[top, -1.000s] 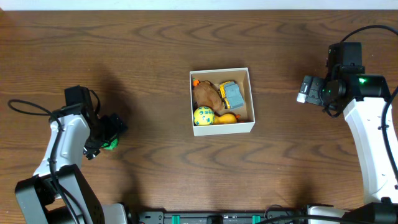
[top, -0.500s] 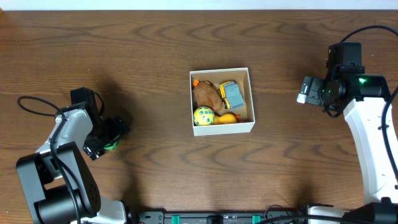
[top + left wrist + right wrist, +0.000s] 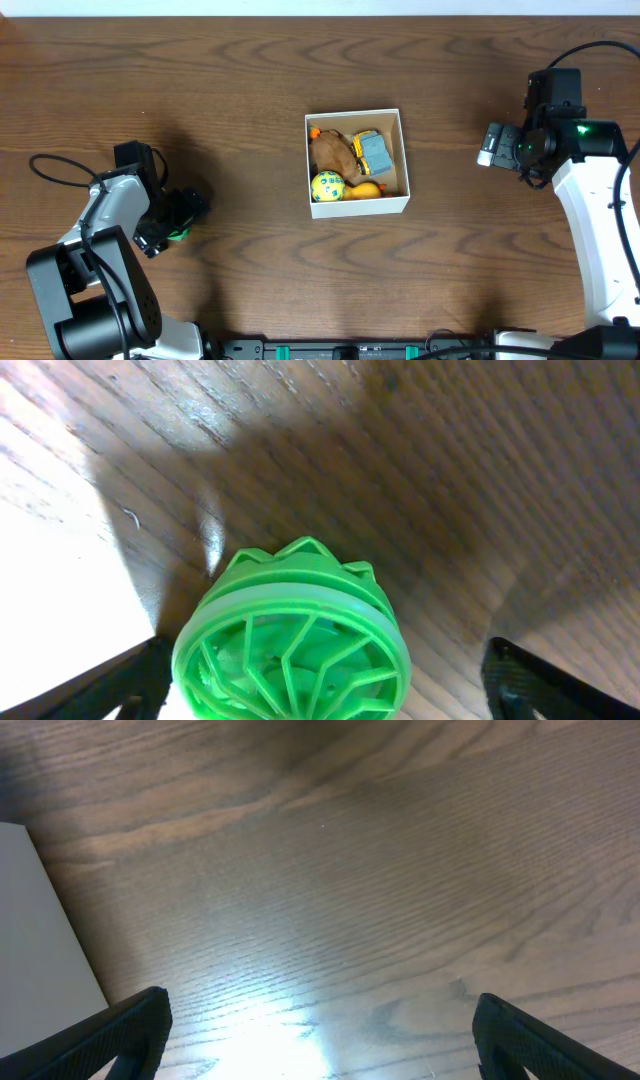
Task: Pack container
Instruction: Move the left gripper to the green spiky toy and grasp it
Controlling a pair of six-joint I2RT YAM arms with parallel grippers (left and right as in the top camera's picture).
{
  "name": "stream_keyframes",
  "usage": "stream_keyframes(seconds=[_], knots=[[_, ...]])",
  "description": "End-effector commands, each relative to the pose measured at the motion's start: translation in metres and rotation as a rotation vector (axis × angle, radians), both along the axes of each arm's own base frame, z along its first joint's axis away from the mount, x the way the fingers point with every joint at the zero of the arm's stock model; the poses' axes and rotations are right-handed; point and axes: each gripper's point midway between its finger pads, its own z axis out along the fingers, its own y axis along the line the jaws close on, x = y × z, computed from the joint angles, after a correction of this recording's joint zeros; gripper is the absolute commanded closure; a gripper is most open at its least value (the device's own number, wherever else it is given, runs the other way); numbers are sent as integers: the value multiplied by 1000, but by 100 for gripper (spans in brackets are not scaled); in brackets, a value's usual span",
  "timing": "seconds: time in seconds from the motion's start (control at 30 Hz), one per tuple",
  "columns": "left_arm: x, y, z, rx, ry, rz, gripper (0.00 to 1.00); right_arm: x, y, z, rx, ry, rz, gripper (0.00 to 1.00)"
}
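Left gripper (image 3: 172, 222), released, straddles a green toy (image 3: 292, 645) on the counter (image 3: 250, 100). The part-filled container (image 3: 360, 206) sits mid-counter, well apart. The likely next move is to clamp, lift and carry. Right gripper (image 3: 325, 1030) hangs released.

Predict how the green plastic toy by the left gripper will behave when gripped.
The green toy looks like rigid moulded plastic with open ribs, so probably stiff and light. Its round rim suggests it may roll or slip sideways.
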Motion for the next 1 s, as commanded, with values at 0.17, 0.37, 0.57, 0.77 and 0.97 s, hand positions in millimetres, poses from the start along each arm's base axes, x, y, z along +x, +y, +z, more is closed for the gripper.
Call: stream_keyframes(seconds=[0.17, 0.37, 0.57, 0.77, 0.97], knots=[[-3, 0, -2, 1, 11, -1, 27, -1, -1, 0, -1, 3, 7, 3], [-3, 0, -2, 0, 13, -1, 32, -1, -1, 0, -1, 4, 7, 3], [-2, 0, -2, 2, 6, -1, 32, -1, -1, 0, -1, 5, 7, 3], [3, 2, -2, 8, -13, -1, 32, -1, -1, 0, -1, 6, 7, 2], [10, 4, -2, 17, -41, -1, 32, -1, -1, 0, -3, 8, 12, 3]])
